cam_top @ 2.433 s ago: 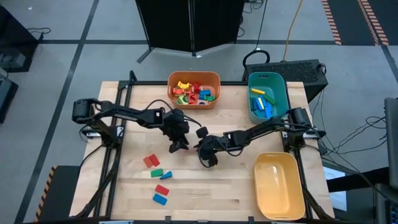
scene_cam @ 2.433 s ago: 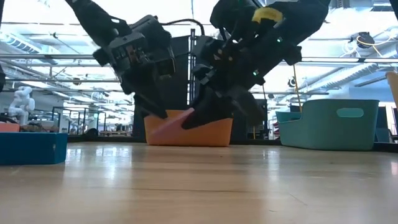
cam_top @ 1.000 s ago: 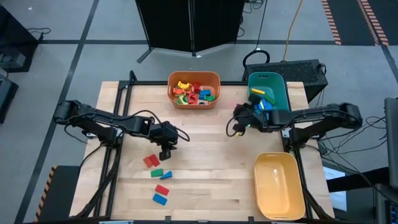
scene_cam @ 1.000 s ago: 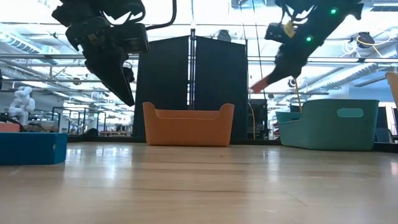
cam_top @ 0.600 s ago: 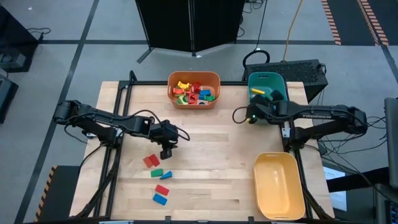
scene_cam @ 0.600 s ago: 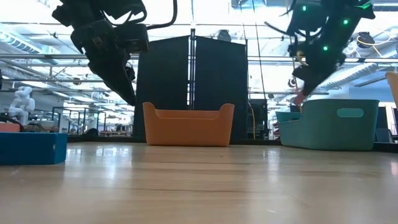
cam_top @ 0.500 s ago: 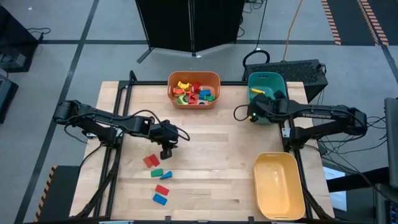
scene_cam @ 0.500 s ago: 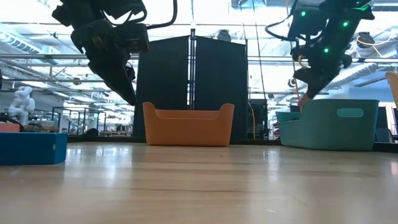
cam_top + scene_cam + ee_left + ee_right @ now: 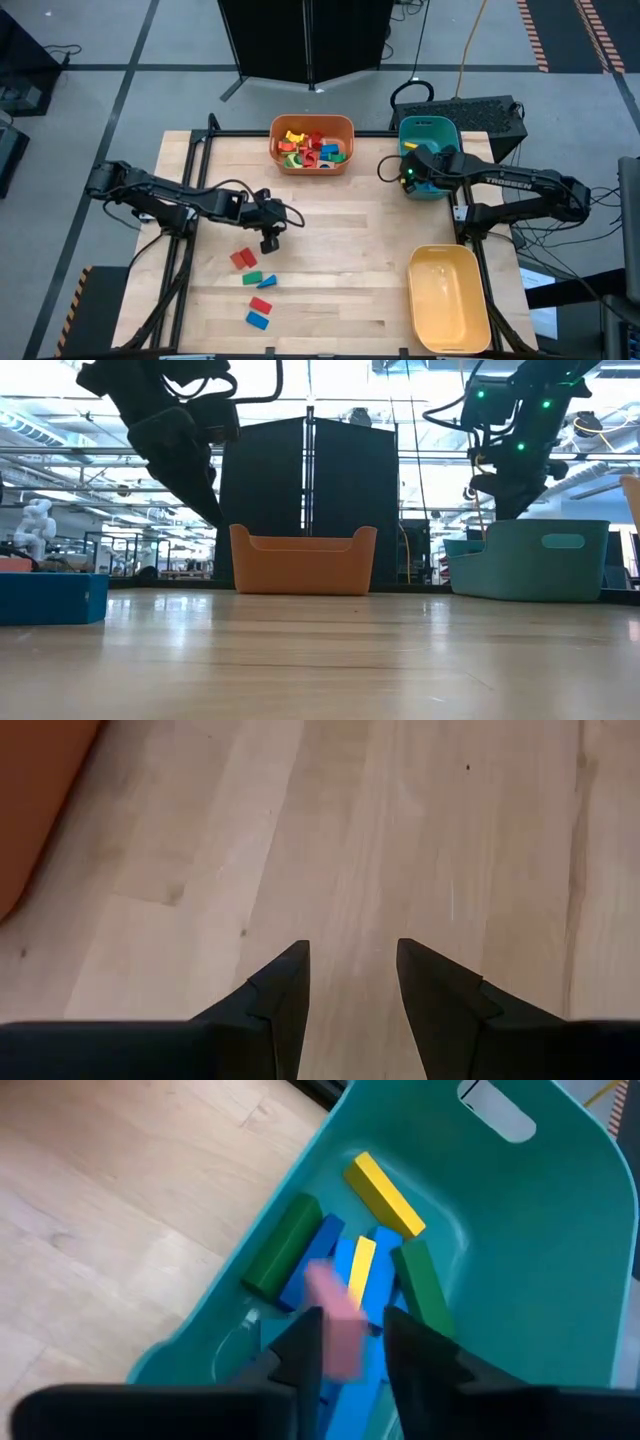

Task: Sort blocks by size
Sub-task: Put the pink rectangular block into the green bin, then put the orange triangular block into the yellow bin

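Bright overhead light, backlit silhouettes

the teal bin (image 9: 520,1230) held yellow, green and blue blocks (image 9: 372,1250) and a blurred pink block (image 9: 338,1318); the table (image 9: 340,280) was pale wood.

grey floor (image 9: 100,60), dark partition (image 9: 310,500), perhaps ceiling lights (image 9: 60,380) overhead.

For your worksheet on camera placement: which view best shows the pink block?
The right wrist view: the long pink block sits between the right gripper's opening fingers, over the teal plastic bin. The other views don't show it.
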